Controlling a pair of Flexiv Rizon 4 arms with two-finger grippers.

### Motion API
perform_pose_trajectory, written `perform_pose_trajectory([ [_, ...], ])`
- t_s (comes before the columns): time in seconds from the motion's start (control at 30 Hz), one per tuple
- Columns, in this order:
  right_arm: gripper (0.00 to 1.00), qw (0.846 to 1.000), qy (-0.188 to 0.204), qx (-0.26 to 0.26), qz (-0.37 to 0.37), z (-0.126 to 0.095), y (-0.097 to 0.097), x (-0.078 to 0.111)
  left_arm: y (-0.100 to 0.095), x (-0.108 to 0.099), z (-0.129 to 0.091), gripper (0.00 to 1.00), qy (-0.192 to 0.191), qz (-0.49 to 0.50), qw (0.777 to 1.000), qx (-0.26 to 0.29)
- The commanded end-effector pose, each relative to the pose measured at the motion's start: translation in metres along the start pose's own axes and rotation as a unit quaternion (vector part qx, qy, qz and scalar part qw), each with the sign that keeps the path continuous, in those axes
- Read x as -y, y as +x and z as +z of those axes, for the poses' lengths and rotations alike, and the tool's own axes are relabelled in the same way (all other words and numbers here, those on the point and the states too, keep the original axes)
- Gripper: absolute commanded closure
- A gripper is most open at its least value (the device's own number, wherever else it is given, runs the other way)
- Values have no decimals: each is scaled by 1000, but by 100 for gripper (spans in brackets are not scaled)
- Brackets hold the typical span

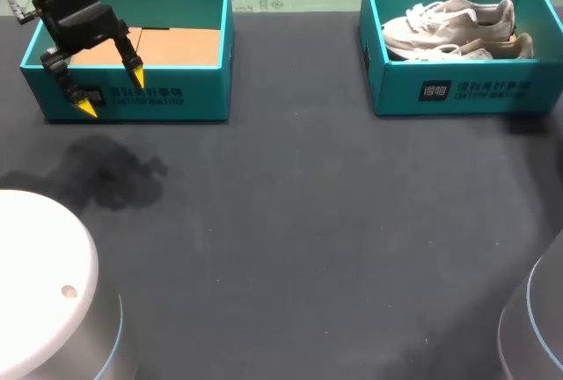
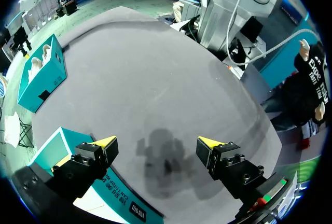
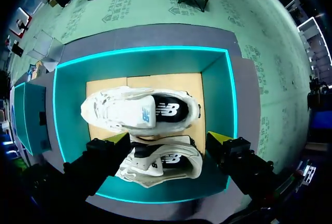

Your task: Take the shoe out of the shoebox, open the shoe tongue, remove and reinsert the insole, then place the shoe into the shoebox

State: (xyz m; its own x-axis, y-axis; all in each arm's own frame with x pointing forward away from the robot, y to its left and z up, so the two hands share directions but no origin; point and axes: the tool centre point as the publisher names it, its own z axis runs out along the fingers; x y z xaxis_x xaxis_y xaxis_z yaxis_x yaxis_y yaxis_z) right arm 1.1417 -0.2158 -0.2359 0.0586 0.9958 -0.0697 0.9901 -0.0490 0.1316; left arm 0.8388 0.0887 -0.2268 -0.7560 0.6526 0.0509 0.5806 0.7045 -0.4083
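Right wrist view: wide-open, empty right gripper [image 3: 168, 143] above two white mesh sneakers [image 3: 140, 111] inside teal cardboard shoebox [image 3: 218, 89]; fits both start and finish.

Left gripper [image 1: 110, 90], open and empty, well away from that shoebox.

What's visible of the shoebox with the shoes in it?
The shoebox with the shoes is an open teal box of what looks like cardboard, no lid on it, dark print on its front wall, a tan floor inside. It stands upright at the table's far right. Two white sneakers with dark insoles sit soles down within, side by side, nearly filling it. The right gripper hangs above it, fingers open, touching nothing; the nearer sneaker sits below the gap between them.
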Motion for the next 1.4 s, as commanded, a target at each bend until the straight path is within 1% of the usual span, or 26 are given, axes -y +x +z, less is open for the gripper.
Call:
perform_pose_trajectory([
  [0.03,0,1000,-29,6,5,-22,10,21,1,0,0,0,-1,0,1000,0],
  [0.13,0,999,-30,8,9,-33,19,30,1,0,0,0,-1,0,1000,0],
  [0.33,0,999,-29,8,11,-55,46,56,1,0,0,0,-1,0,1000,0],
  [0.47,0,999,-31,8,11,-65,65,74,1,0,0,0,-1,0,1000,0],
  [0.63,0,999,-29,3,30,-68,82,99,1,0,0,0,-1,0,1000,0],
  [0.7,0,999,-25,5,35,-69,87,106,1,0,0,0,-1,0,1000,0],
  [0.8,0,999,-27,0,32,-73,101,117,1,0,0,0,-1,0,1000,0],
  [0.97,0,999,-27,0,32,-73,101,117,1,0,0,0,-1,0,1000,0],
  [1.07,0,999,-27,0,32,-73,101,117,7,5,-3,0,-8,-77,997,13],
  [1.13,0,999,-27,0,32,-73,101,117,10,9,-9,0,-11,-165,986,17],
  [1.2,0,999,-27,0,32,-73,101,117,13,10,-17,0,-16,-251,967,27],
  [1.27,0,999,-27,0,32,-73,101,117,17,9,-25,0,-13,-350,936,37],
  [1.33,0,999,-27,0,32,-73,101,117,20,7,-31,0,-19,-443,894,64],
  [1.4,0,999,-27,0,32,-73,101,117,26,8,-36,0,-24,-508,857,82],
])
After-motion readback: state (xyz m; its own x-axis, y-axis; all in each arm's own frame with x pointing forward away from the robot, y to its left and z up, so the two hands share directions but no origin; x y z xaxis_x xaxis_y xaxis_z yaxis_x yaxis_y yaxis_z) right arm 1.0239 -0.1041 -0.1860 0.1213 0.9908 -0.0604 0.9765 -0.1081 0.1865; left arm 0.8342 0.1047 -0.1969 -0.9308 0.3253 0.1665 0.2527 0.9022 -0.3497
